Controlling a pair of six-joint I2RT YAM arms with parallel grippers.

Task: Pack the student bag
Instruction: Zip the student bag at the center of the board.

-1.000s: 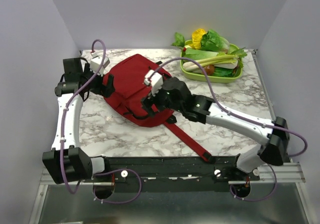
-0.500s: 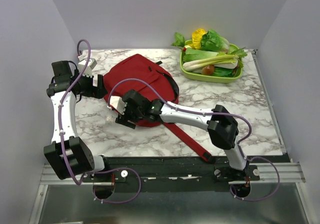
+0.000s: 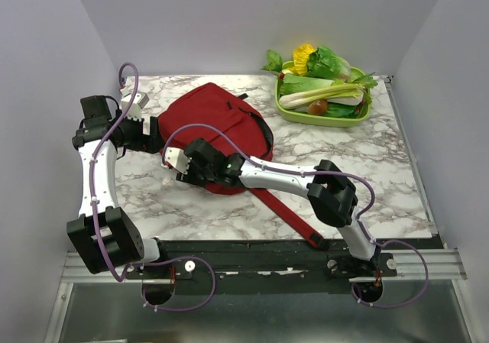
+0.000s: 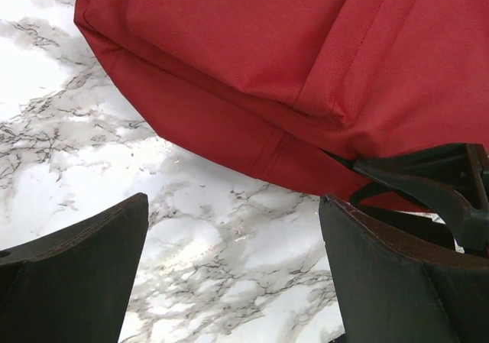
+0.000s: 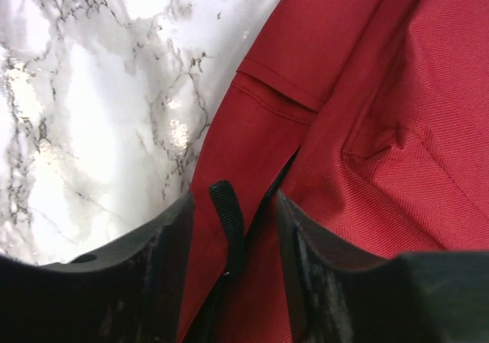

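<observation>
Right wrist view, right fingers (image 5: 153,282) flanking black tab (image 5: 228,221) on student bag (image 5: 397,91), grip unclear, left wrist, left fingers (image 4: 76,282) wide apart

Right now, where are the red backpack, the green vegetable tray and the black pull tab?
red backpack (image 3: 210,118): top external view, its upper panel.
green vegetable tray (image 3: 336,122): top external view, its near rim.
black pull tab (image 5: 227,221): right wrist view, its middle.
</observation>
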